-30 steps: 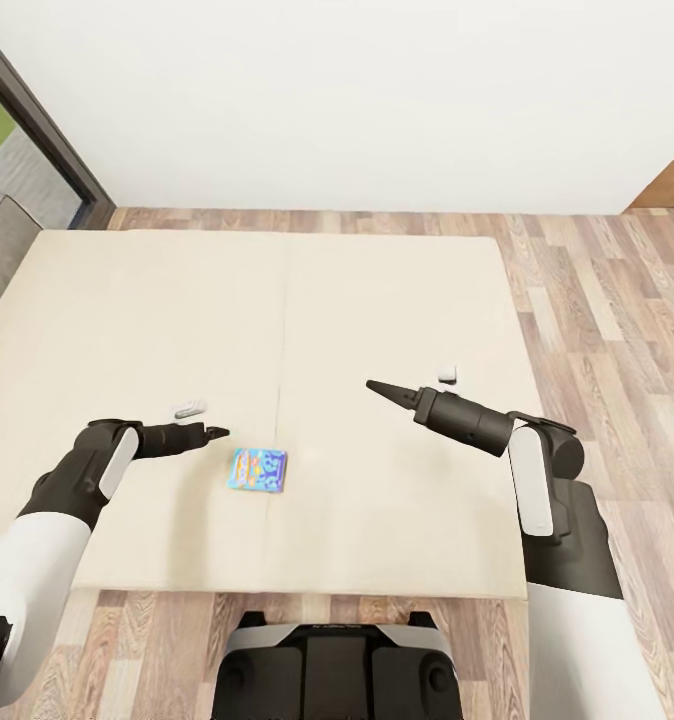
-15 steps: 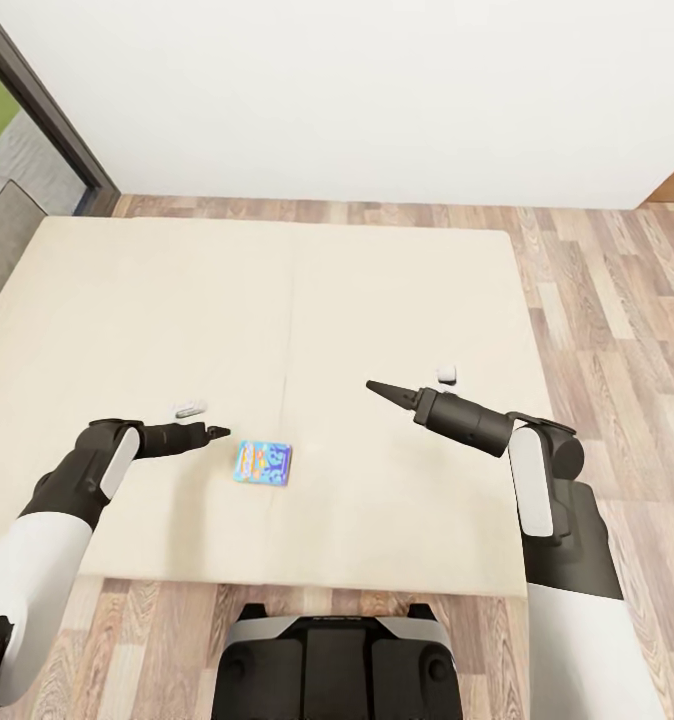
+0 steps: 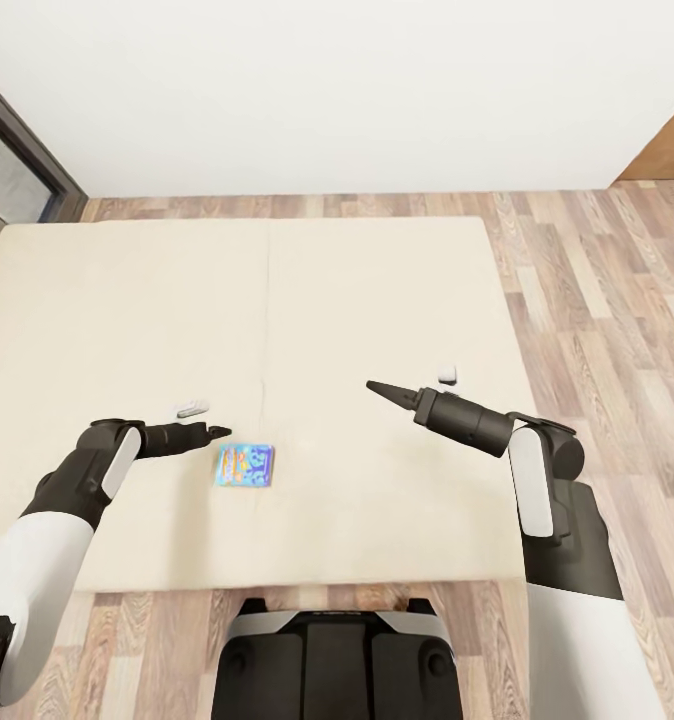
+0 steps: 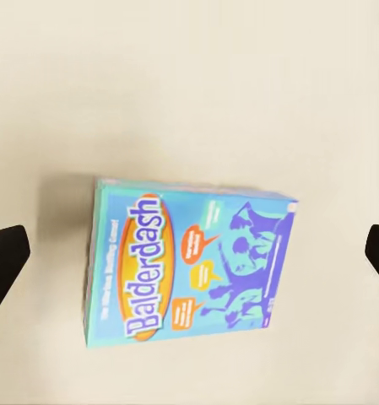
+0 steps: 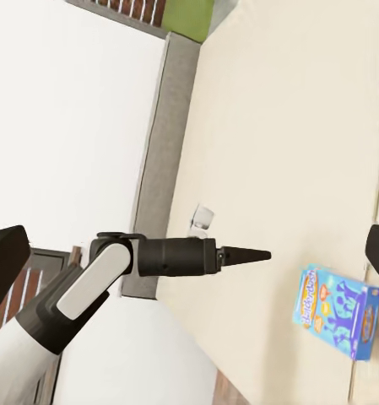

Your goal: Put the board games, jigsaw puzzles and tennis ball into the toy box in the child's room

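Two small white items, perhaps blurred, bed

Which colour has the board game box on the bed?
Mostly blue with teal edges and purple lettering; the left wrist view shows it best.

the one readable text is on the board game box lying flat on the bed: in the left wrist view its blue cover carries the title "balderdash" in big purple letters on an orange band. smaller print along the box edge and in the orange speech bubbles is too blurred to read. in the head view the box is too small to read.
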`<state>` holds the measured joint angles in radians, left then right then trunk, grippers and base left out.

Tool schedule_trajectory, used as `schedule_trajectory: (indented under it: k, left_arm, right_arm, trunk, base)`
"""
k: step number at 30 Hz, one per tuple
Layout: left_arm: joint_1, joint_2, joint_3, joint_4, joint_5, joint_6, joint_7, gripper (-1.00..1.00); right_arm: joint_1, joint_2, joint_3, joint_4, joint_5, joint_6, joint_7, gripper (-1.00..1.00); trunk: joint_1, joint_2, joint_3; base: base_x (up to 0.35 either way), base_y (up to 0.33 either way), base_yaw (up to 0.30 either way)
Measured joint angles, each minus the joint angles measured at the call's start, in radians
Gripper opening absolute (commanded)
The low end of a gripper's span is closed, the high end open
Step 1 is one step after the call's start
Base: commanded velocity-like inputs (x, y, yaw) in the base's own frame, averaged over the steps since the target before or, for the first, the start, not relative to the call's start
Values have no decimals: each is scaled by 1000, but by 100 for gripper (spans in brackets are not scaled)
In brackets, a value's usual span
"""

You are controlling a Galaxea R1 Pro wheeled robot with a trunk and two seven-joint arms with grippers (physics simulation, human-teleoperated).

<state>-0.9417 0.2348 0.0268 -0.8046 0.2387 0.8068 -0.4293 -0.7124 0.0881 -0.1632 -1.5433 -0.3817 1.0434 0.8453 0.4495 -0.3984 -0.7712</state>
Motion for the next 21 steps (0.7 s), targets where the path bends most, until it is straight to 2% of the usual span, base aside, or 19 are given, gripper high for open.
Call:
schedule_trajectory:
  k: [6, 21]
  left_arm:
    - [0, 0, 0, 0, 0, 0, 0, 100]
    - [0, 1, 0, 0, 0, -1, 0, 100]
  right_arm:
    - [0, 0, 0, 0, 0, 0, 0, 100]
    - [0, 1, 0, 0, 0, 0, 0, 100]
  trunk:
    - [0, 0, -2]
    - [0, 0, -14]
  base:
    - [0, 0, -103]
    - [0, 0, -8]
